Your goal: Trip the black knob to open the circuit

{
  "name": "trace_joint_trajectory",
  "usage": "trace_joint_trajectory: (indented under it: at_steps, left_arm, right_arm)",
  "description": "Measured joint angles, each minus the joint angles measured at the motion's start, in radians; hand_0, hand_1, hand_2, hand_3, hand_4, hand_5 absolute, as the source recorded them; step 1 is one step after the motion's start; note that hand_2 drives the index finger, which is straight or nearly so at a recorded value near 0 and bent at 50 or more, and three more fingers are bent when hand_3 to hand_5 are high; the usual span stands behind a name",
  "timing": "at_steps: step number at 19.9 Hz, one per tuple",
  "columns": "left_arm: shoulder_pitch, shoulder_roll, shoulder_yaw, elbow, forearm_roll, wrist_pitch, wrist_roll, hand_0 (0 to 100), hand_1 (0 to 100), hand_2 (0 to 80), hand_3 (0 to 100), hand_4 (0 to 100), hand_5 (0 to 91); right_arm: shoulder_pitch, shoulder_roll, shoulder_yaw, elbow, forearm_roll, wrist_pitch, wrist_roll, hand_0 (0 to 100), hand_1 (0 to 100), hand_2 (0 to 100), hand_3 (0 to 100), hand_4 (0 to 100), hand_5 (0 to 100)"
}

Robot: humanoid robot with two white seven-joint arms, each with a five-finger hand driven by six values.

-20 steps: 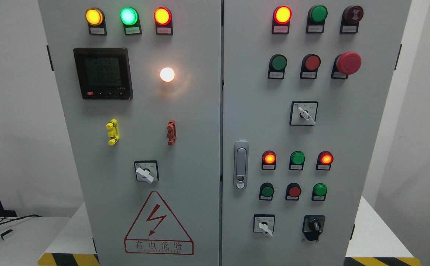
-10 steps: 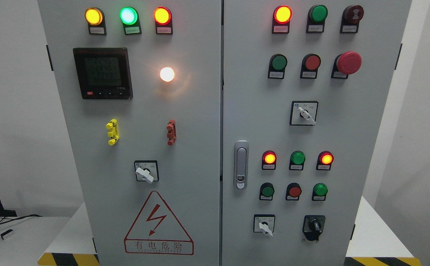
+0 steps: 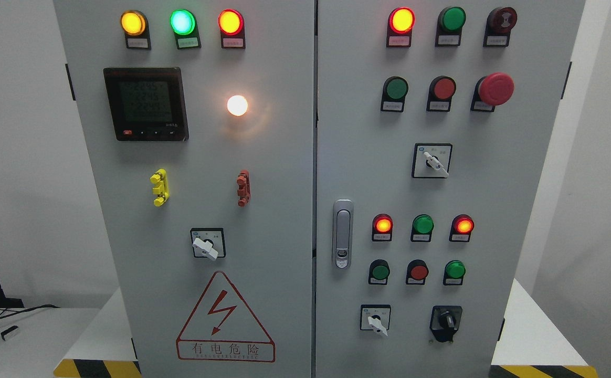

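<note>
The black knob (image 3: pixel 446 319) sits at the lower right of the grey electrical cabinet's right door (image 3: pixel 520 210), on a black plate, its pointer roughly upright with a slight lean to the left. Just to its left on the same row is a white-handled selector switch (image 3: pixel 375 319) in a square frame, its handle angled down to the right. Above these runs a row of three push buttons, green (image 3: pixel 379 272), red (image 3: pixel 418 272) and green (image 3: pixel 454 270), and above that three indicator lamps: a lit red one (image 3: pixel 382 224), an unlit green one (image 3: pixel 422 224) and another lit red one (image 3: pixel 463 224). A silver door latch (image 3: pixel 342 233) stands upright near the door's left edge, beside the seam between the two doors. Higher up is a second white-handled selector (image 3: pixel 432 161), then a red mushroom emergency stop (image 3: pixel 495 89) at the right of a row with a green and a red button. On the left door (image 3: pixel 279 210) a digital meter (image 3: pixel 145 104) shows faint readings, a white lamp (image 3: pixel 237 105) glows to its right, and a red-bordered lightning warning sign (image 3: pixel 225 320) sits at the bottom, beneath a third selector (image 3: pixel 207 243). Neither robot hand nor arm appears anywhere in the head view, so nothing can be said of their fingers; the knob stands untouched.
</note>
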Motion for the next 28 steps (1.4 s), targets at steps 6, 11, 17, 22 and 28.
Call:
trace_joint_trajectory:
  at_steps: [6,11,17,22,28]
  left_arm:
    - [0.0,0.0,0.0,0.0,0.0,0.0,0.0,12,39,0.0,0,0,0.0]
    - [0.0,0.0,0.0,0.0,0.0,0.0,0.0,12,39,0.0,0,0,0.0]
    - [0.0,0.0,0.0,0.0,0.0,0.0,0.0,12,39,0.0,0,0,0.0]
    - [0.0,0.0,0.0,0.0,0.0,0.0,0.0,12,39,0.0,0,0,0.0]
    - [0.0,0.0,0.0,0.0,0.0,0.0,0.0,12,39,0.0,0,0,0.0]
  right_arm:
    - [-0.042,-0.001,0.004,0.028,0.001,0.001,0.0,31,78,50,86,79,82]
    - [-0.066,-0.002,0.01,0.055,0.002,0.001,0.0,33,79,50,85,78,82]
    - [-0.122,0.002,0.021,0.082,0.006,0.046,0.0,34,79,49,85,78,82]
    - [-0.169,0.006,0.035,0.105,0.009,0.061,0.005,35,79,49,85,78,82]
    - [-0.202,0.01,0.052,0.126,0.013,0.074,-0.004,36,79,49,85,78,82]
